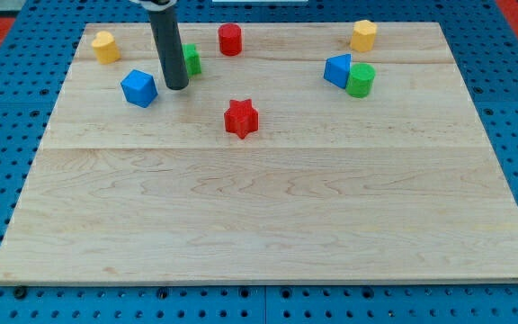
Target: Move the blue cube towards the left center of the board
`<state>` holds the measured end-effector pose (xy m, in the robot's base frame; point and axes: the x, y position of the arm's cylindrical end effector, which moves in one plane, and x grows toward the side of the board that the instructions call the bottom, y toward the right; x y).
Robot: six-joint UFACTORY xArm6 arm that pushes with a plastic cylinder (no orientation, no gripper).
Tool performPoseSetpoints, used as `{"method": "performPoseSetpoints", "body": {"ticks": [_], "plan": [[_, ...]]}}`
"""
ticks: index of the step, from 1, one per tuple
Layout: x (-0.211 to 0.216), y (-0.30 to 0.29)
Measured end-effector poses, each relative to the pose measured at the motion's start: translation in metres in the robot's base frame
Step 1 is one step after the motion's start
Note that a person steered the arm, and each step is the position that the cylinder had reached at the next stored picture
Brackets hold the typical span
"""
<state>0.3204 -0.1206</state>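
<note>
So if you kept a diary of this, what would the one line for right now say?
goal: blue cube to board's left center | my tip: just right of it, gap between | green block: behind rod | status: not yet pushed

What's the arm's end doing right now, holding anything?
No pincer here: my tip holds nothing, resting on the board just to the view's right of the blue cube, in front of a green block.

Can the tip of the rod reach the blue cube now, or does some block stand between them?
Probably yes. My tip stands just to the view's right of the blue cube, with bare board between them. The green block sits behind the rod, out of the way.
</note>
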Motion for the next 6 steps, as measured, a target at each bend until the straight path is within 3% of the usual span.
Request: {"method": "performPoseSetpoints", "body": {"ticks": [1,3,4,6], "plan": [[-0.001,-0.048],[0.043,-0.102],[0.047,-0.086],[0.042,0.049]]}}
